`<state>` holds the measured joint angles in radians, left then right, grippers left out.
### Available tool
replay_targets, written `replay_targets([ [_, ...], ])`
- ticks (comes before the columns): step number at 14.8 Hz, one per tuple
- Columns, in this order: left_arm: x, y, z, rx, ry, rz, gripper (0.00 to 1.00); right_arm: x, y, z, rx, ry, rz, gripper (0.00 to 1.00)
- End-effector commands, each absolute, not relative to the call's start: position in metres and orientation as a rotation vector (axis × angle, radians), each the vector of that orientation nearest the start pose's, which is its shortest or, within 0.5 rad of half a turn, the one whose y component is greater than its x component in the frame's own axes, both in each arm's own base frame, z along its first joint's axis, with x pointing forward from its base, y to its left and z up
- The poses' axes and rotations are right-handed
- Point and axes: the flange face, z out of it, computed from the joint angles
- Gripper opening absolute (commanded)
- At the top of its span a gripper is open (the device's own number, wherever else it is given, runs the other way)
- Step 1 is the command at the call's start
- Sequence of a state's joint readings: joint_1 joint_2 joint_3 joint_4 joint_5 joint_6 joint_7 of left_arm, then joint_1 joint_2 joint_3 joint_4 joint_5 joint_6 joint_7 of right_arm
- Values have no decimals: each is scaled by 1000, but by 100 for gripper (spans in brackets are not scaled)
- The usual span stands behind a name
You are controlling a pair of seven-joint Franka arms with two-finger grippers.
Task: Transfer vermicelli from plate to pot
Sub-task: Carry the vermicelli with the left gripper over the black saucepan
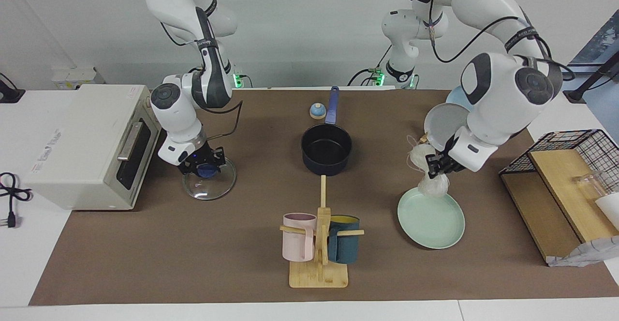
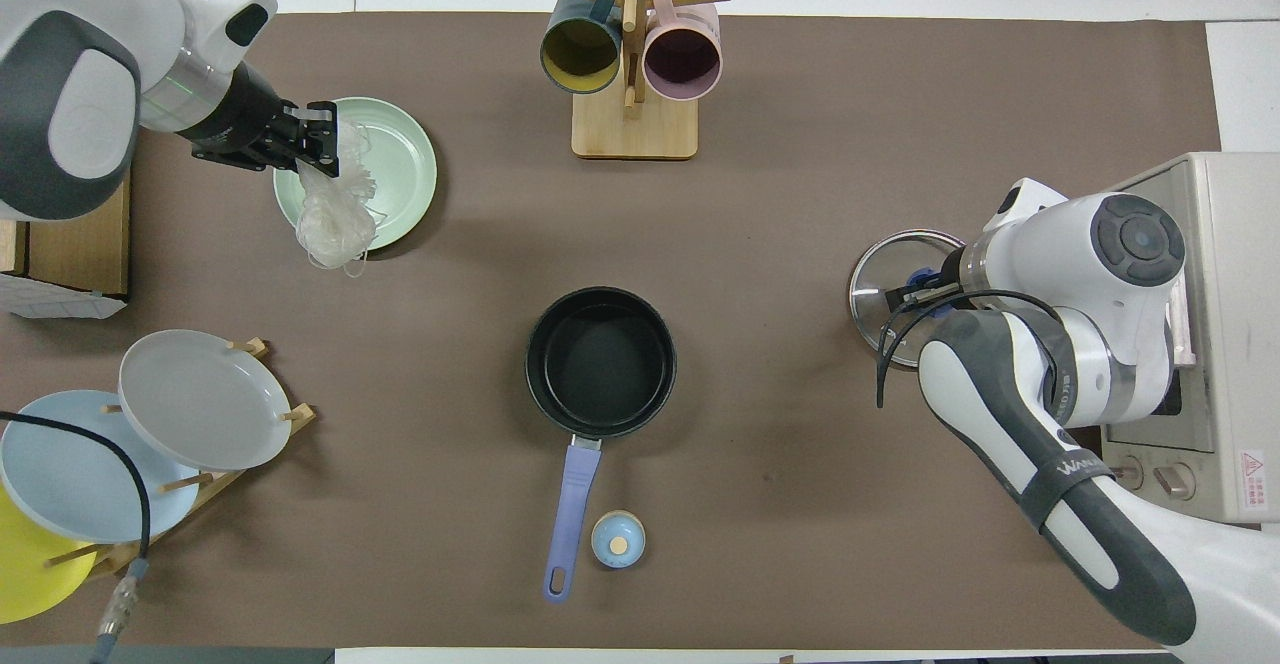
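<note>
Left claw point(image 1: 434, 162) grips vermicelli point(image 1: 432, 181) above plate point(image 1: 431, 222); pot point(image 1: 326, 151) bare

Vermicelli point(image 1: 432, 176) translucent white; plate point(image 1: 437, 226) mint green; pot point(image 1: 326, 153) navy-black, blue handle.

the dark grey band on the right arm's white forearm point(image 2: 1085, 472) has white lettering, not quite legible. the boxy cream-white toaster oven point(image 2: 1225, 344) carries a red warning-triangle sticker.
</note>
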<state>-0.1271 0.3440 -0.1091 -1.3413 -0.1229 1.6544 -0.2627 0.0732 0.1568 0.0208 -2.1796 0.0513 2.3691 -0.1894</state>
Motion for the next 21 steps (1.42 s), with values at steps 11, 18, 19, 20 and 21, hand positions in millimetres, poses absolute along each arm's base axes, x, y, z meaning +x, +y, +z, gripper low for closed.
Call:
replay_targets([
  [11,426,-383,440,-3293,-142,173,0,579,64,390,-3057,-390,39,45],
  [18,440,-385,360,-3314,-147,102,0,579,97,437,-3026,-399,95,16],
  [19,441,-383,359,-3315,-114,100,0,577,103,441,-3023,-413,107,2],
  [20,443,-381,359,-3312,-97,105,0,575,115,446,-3019,-437,109,0],
  [21,448,-377,360,-3312,-104,105,0,574,120,448,-3022,-422,118,0],
])
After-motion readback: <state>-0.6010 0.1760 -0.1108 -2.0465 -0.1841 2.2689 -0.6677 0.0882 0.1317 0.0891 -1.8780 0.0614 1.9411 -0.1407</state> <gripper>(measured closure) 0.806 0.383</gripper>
